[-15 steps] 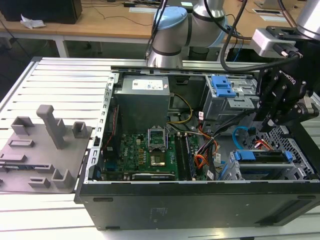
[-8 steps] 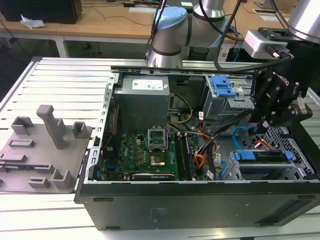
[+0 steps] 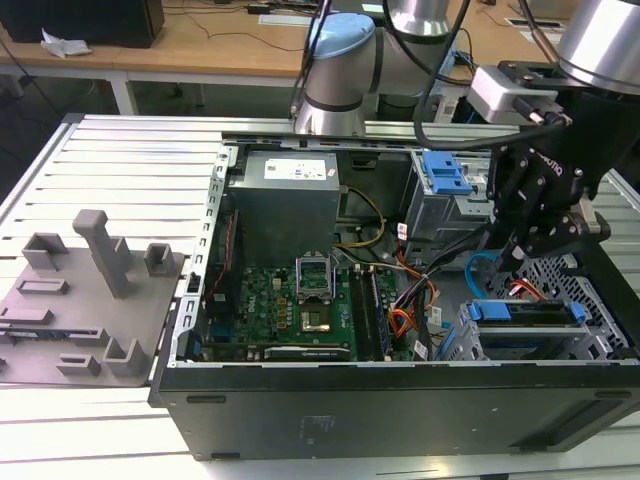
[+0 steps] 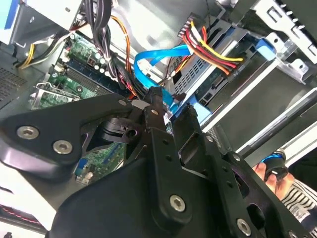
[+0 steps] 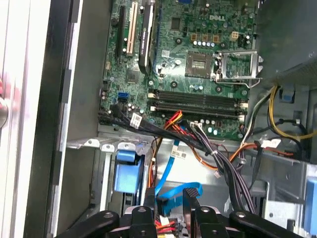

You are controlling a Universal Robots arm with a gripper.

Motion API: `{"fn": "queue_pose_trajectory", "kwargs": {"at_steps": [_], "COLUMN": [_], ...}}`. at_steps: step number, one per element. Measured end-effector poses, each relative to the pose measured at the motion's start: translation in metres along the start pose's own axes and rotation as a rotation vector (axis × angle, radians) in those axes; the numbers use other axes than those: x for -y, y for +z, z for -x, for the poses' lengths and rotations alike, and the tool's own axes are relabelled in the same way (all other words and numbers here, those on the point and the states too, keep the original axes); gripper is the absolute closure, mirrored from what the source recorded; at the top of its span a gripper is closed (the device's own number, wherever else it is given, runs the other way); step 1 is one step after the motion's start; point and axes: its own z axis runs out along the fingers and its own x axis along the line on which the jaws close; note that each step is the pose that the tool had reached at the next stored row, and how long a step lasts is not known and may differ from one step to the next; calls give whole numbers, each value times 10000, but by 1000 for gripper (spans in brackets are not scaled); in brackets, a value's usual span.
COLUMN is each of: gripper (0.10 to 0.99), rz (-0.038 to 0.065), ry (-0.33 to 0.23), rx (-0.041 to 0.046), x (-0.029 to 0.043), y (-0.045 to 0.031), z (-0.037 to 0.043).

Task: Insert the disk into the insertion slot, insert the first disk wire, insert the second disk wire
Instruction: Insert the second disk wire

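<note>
The gripper (image 4: 168, 111) is part open around the plug of the blue cable (image 4: 153, 59) just behind the drive (image 3: 525, 312); the drive sits in the metal cage (image 3: 590, 345) at the exterior view's right.

Ext. view high, off-case; both wrist cams close over motherboard (image 5: 198, 64).

A pale slatted metal table (image 3: 120, 150) fills most of the exterior view, its ridges running across the frame. On it, at the left of the frame, lies a grey fixture plate (image 3: 85, 300) with upright blocks. Along the top edge runs a wooden desk (image 3: 200, 45) with white legs; a crumpled white cloth (image 3: 62, 43) lies on it at the upper left. The light is even.
</note>
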Motion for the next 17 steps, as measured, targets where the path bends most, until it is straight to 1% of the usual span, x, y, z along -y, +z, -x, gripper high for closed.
{"fn": "queue_pose_trajectory", "kwargs": {"at_steps": [2,7,8,10,11,12,17], "gripper": [725,725,741,867,867,922,922], "rz": [-5,-6,-6,-6,-6,-6,-6], "ry": [-270,-284,-284,-284,-284,-284,-284], "rx": [-105,-106,-106,-106,-106,-107,-107], "x": [4,14,15,16,16,16,18], "y": [21,22,22,22,23,22,22], "z": [1,0,0,0,0,0,0]}}
